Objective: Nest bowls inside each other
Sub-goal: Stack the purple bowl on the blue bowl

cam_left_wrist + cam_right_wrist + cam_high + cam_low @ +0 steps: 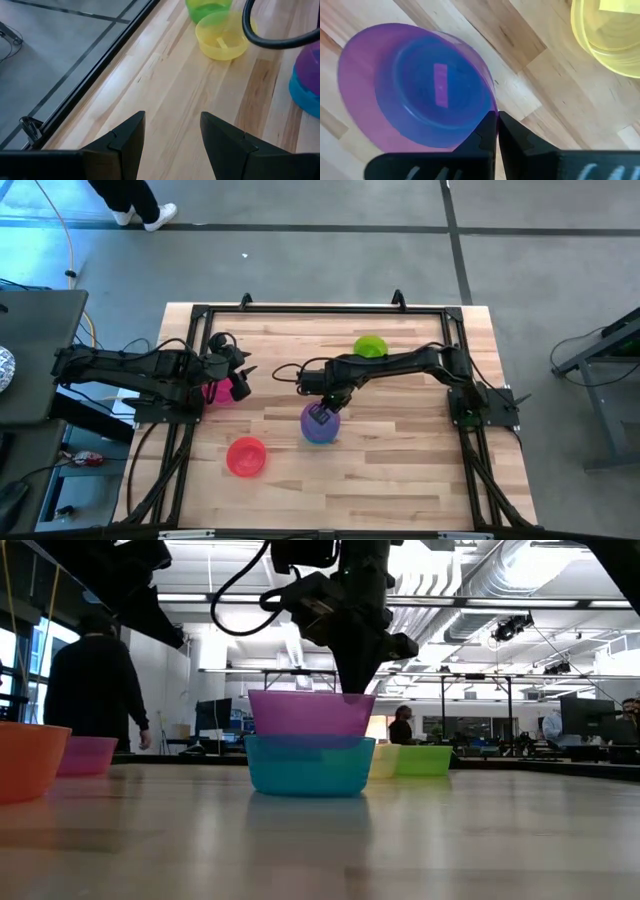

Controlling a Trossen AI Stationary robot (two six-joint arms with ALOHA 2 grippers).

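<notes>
Two nested — purple bowl [311,712] in teal bowl [309,765] | R gripper [497,116] pinches purple rim | L gripper [172,131] released

Bright, even overhead light; the table [420,840] shows soft glare and blurs close to the low camera
</notes>
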